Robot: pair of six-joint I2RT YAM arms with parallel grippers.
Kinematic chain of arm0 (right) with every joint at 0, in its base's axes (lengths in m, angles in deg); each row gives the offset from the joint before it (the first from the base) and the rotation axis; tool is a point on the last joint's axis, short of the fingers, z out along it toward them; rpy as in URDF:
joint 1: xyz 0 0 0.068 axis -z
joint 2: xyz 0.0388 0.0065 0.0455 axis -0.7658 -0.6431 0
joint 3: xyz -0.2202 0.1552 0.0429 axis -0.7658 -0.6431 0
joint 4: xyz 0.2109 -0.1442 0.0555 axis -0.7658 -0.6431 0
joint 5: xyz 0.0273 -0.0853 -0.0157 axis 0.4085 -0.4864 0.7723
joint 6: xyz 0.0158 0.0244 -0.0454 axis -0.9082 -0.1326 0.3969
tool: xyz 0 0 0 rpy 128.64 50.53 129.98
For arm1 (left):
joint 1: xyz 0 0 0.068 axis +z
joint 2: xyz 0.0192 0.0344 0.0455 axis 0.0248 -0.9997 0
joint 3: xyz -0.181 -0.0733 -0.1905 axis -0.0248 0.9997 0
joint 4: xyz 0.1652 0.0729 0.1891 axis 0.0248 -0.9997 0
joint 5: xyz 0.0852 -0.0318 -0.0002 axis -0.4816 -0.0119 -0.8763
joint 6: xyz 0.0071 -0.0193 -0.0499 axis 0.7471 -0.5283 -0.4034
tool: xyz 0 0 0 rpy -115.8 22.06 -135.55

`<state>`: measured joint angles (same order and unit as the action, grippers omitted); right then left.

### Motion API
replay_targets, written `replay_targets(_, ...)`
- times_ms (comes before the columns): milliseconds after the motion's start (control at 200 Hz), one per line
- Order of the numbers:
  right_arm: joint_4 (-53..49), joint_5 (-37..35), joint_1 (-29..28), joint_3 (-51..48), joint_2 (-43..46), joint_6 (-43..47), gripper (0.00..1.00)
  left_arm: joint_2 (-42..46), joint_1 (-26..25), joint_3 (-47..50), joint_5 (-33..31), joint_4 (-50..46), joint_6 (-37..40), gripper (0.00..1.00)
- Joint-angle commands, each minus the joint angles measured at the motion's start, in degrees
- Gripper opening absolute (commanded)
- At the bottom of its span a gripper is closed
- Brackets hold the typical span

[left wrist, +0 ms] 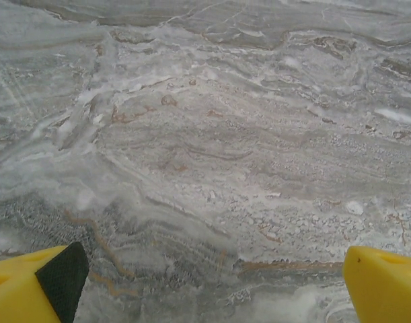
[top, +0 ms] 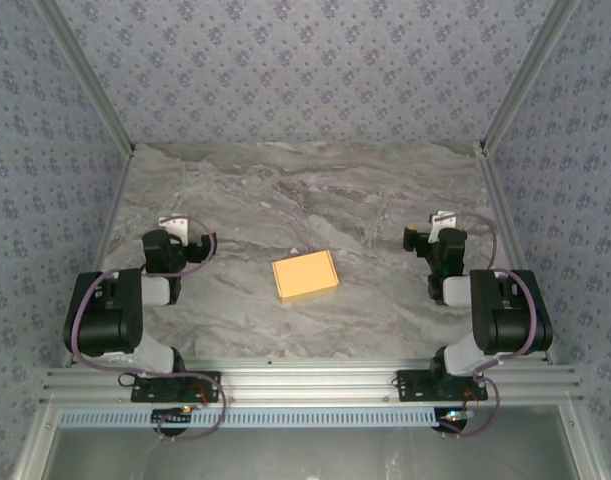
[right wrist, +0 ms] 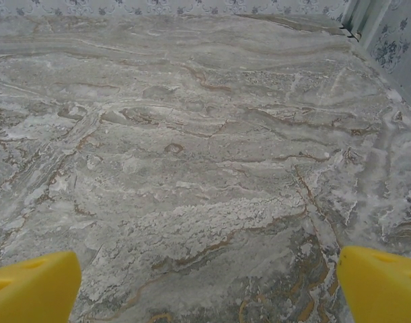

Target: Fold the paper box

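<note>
Paper box lies flat on the marble table, near the table's middle and a little toward its near edge, turned slightly askew. From above it reads as one compact yellow-orange rectangle with a thin lip along its near side. Whether that lip is a lid tucked home or a flap left loose is too small to tell.

The left gripper hangs over the table's left part and the right gripper over its right part, each well apart from the box. Both are released, jaws spread wide, with nothing between them. In the wrist views the yellow fingertips frame bare marble on either side.

Judging from this, no fold is in hand at present. The left arm is moving and the right is nearly still, either ahead of the first approach or with the work done.

If folding remains, the next move calls for both grippers to travel inward to the table's middle. One would pin the body down while the other lifts the near lip, and thin card is likely to slide on smooth marble.
</note>
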<state>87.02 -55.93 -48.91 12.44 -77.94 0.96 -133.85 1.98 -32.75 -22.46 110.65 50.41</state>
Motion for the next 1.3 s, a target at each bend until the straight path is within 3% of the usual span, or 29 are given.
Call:
replay_targets(0,-1.60,0.65,0.35,1.25,0.07,0.10,1.00,-0.15,0.11,-1.38,-0.77,1.33,-1.30,0.99)
replay_targets(320,-1.52,0.42,0.06,1.24,0.10,0.23,1.00,-0.14,-0.84,-1.56,-3.54,0.68,-1.12,0.99)
replay_targets(1294,-2.83,2.74,-0.01,1.77,0.37,1.29,1.00,-0.07,-0.84,-1.55,-3.47,0.68,-1.09,0.99)
